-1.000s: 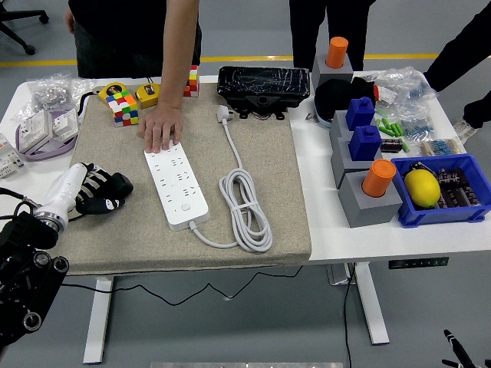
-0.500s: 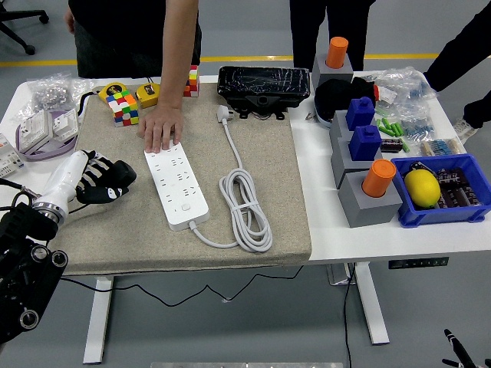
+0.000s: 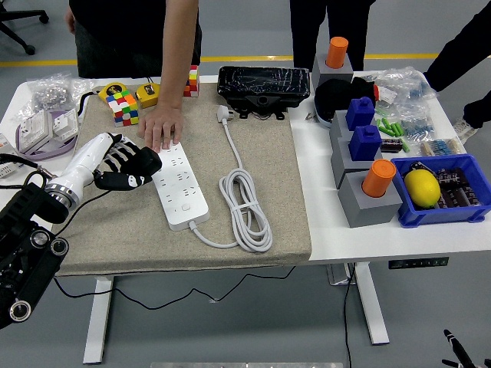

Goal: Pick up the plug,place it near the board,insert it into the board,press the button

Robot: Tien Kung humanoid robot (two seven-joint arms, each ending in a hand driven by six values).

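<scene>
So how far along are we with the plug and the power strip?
Only the pick-up looks done. The black plug is in the left hand, its cord trailing from it, with no sockets filled. In hand: the left hand is at the strip's left edge, holding the plug, while a person's hand pins the strip's far end. Left: insert the plug, press the button.

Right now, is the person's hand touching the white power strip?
Touching. The head view shows the person's hand lying flat with its fingertips on the far end of the power strip.
</scene>
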